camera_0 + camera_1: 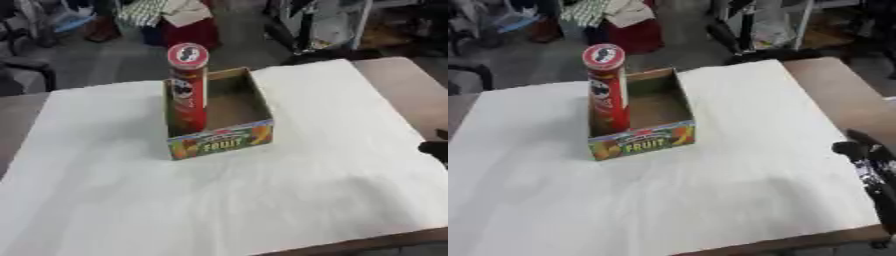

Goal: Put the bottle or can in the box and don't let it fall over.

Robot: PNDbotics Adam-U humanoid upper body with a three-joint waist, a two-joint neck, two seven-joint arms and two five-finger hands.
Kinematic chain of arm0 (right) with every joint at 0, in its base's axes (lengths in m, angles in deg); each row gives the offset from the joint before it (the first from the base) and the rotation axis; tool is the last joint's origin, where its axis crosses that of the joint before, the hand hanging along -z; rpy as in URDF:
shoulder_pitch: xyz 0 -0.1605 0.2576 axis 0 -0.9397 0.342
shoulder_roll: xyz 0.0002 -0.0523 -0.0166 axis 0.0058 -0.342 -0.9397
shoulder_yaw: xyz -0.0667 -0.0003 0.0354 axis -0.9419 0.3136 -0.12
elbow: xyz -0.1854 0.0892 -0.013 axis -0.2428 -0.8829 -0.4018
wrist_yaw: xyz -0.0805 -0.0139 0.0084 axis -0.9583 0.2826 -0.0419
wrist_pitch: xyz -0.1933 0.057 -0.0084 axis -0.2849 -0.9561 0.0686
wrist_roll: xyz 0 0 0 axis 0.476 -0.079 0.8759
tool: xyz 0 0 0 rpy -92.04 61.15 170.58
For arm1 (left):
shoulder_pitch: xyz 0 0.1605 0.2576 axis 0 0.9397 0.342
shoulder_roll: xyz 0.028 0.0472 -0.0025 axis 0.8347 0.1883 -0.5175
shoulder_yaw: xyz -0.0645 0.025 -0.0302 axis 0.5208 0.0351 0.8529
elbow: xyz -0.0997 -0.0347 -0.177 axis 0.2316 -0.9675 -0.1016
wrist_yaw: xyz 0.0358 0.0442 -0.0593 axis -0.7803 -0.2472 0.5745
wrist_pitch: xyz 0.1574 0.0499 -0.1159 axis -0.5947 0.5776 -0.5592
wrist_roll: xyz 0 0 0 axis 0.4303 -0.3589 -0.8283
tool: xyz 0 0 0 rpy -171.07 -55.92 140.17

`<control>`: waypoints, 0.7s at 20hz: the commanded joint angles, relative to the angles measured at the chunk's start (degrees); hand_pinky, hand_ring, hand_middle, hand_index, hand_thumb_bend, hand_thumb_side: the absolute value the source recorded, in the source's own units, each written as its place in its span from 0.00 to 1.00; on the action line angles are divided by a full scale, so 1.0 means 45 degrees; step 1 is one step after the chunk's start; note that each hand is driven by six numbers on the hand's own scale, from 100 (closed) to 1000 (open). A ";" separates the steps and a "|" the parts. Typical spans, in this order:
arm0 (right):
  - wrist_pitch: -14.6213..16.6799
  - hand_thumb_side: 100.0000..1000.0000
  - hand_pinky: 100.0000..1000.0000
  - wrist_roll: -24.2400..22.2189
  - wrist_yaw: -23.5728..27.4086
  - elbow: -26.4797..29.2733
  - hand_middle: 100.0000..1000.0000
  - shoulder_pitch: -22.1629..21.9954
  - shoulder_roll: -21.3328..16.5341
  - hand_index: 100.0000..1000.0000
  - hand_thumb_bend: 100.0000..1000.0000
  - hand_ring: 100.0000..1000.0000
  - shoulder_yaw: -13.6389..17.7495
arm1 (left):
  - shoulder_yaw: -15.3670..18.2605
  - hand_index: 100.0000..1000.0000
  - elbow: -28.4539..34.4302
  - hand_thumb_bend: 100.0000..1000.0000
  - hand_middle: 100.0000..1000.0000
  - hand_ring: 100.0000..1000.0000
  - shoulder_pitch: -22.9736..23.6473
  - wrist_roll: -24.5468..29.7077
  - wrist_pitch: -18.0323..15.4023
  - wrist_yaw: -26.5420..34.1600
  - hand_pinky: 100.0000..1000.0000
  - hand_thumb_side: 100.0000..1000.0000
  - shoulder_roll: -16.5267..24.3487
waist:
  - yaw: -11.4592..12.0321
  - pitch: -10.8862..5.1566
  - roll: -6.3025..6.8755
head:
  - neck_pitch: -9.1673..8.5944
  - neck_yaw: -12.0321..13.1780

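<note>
Seemingly done: red can [188, 87] stands upright in the near-left corner of the fruit box [242, 102], mid-desk [306, 170]. My right hand [868, 160] sits at the desk's right edge, well apart; fingers unreadable. Left hand unseen.

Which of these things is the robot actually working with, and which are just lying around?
Part of the job:
- red can, standing upright inside the box
- cardboard box with a fruit label
- right hand, at the table's right edge

Just lying about:
- white cloth over the table
- clutter on the floor beyond
</note>
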 commanded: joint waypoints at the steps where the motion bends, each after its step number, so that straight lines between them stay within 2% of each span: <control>1: 0.0031 0.64 0.99 0.0200 0.0079 0.0130 0.67 0.0268 -0.0013 0.88 0.00 0.80 0.0207 | 0.0538 0.97 -0.0307 0.23 0.75 0.71 0.0507 -0.0331 0.0540 0.0553 0.78 0.96 -0.0384 | 0.0382 0.0091 -0.0259 | 0.0030 0.0095; 5: 0.0070 0.64 0.99 0.0132 0.0086 0.0031 0.67 0.0141 -0.0002 0.88 0.00 0.80 0.0099 | 0.0725 0.96 -0.1536 0.22 0.75 0.70 0.1745 -0.0446 0.1305 0.1317 0.77 0.98 -0.1620 | 0.0565 -0.0051 -0.0393 | 0.0506 0.0798; 7: 0.0086 0.64 0.99 0.0069 0.0086 -0.0017 0.67 0.0070 -0.0020 0.88 0.00 0.80 0.0047 | 0.0835 0.96 -0.1992 0.21 0.74 0.70 0.2352 -0.0317 0.1380 0.1648 0.77 0.98 -0.2227 | 0.0578 -0.0161 -0.0400 | 0.0658 0.1087; 11: 0.0115 0.64 0.98 0.0060 0.0073 -0.0060 0.67 -0.0032 -0.0064 0.88 0.00 0.80 0.0055 | 0.0981 0.96 -0.1478 0.21 0.74 0.69 0.3549 -0.0143 0.0934 0.1320 0.77 0.98 -0.3424 | 0.0654 -0.0276 -0.0363 | 0.0704 0.1266; 14: 0.0114 0.64 0.98 0.0012 0.0048 -0.0085 0.67 -0.0088 -0.0086 0.88 0.00 0.80 0.0015 | 0.0956 0.96 -0.0622 0.20 0.74 0.69 0.4448 -0.0063 0.0911 0.0754 0.77 0.98 -0.4372 | 0.0632 -0.0313 -0.0312 | 0.0707 0.1261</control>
